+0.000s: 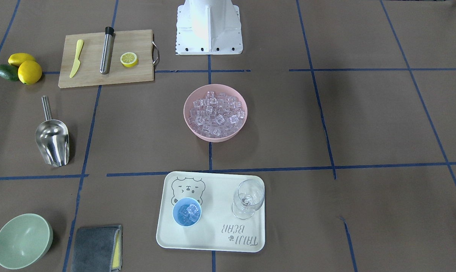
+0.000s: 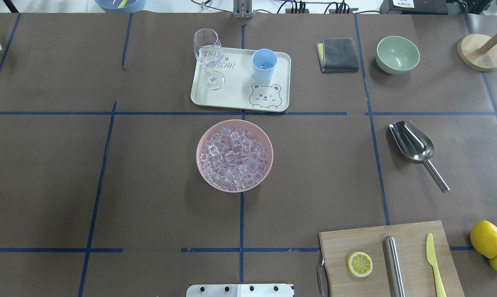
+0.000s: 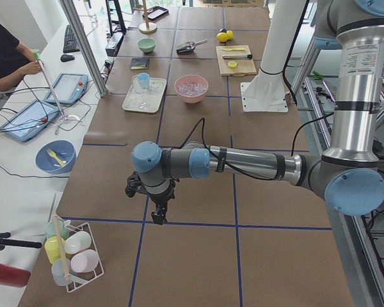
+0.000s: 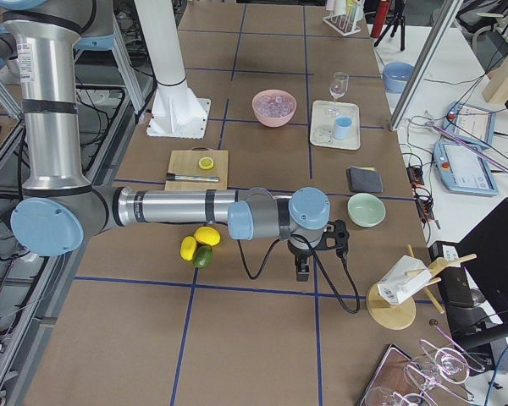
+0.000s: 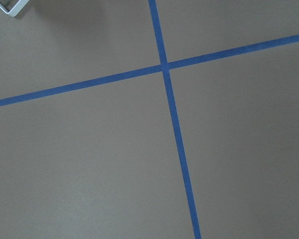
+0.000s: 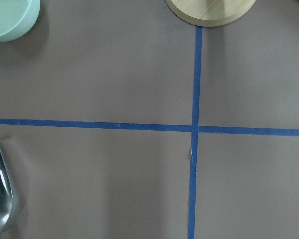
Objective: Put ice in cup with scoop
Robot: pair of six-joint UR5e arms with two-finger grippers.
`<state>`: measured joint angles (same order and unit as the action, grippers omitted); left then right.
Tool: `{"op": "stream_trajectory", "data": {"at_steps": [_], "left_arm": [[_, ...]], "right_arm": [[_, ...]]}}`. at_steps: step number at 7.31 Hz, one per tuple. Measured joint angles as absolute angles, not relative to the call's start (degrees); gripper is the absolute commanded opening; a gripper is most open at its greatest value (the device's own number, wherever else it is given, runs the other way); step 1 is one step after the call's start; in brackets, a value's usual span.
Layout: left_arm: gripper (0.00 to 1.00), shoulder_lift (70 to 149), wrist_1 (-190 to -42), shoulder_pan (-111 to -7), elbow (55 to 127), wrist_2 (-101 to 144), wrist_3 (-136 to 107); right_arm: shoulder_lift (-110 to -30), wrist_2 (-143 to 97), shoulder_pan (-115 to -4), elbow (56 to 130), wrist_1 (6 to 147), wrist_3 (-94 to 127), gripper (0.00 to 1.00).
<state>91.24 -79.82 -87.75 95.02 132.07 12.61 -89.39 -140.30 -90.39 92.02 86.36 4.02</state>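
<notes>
Cup (image 1: 187, 211) near tray's (image 1: 213, 241) far right corner holds some ice (image 1: 190, 209); scoop (image 2: 413, 144) lies loose toward worktop's right edge. Looks done or between loads; another load needs my right gripper (image 4: 302, 272) on its handle. Can't tell jaw state, left gripper neither

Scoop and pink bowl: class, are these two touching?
Apart. The overhead view shows a wide stretch of brown table between the scoop and the pink bowl.
</notes>
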Motion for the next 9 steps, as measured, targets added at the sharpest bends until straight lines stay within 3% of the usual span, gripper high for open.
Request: {"op": "stream_trajectory", "data": {"at_steps": [9], "left_arm": [[1.0, 92.04, -79.72, -87.86, 95.1, 132.1, 12.31]], "right_arm": [[-91.81, -139.8, -93.7, 91.83, 85.79, 3.97, 1.0]]}}
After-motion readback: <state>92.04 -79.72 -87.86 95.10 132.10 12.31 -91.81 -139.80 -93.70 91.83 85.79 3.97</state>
